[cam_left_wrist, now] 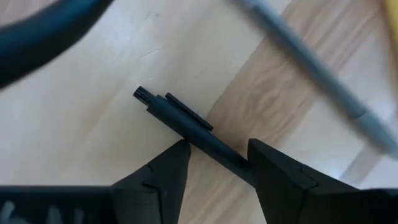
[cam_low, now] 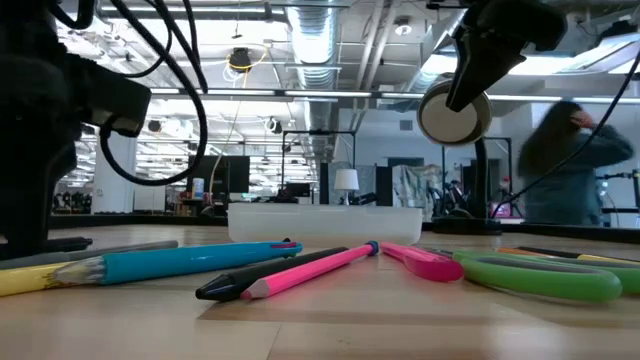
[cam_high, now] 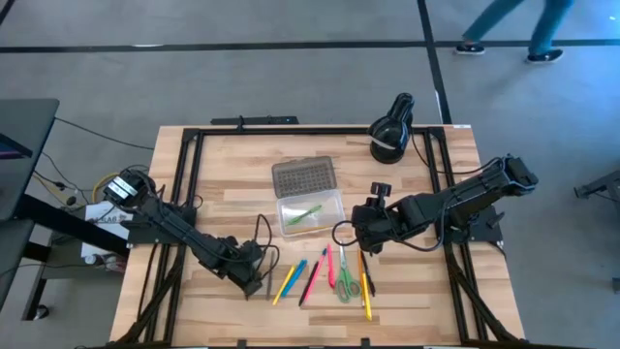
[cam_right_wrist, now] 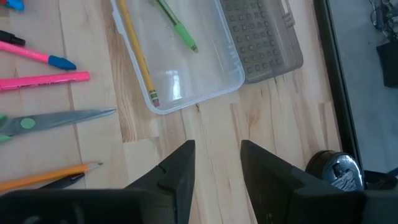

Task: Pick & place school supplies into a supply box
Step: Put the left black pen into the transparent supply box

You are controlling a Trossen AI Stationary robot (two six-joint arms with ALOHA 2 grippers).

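Left hand lined up over a dark pen

The left hand [cam_left_wrist: 214, 177] straddles the dark pen [cam_left_wrist: 186, 127] lying on the surface [cam_high: 223, 174], fingers apart to close on it; the right hand [cam_right_wrist: 217, 165] waits open beside the supply box [cam_high: 312, 210], lid open, ready to receive

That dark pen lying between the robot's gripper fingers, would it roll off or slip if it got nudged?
Probably not far. The dark pen has a clip on its side, which should stop it rolling across the flat wooden table. It looks stiff and slim, likely light. Its smooth barrel could slip or swivel if the left gripper closes off-centre.
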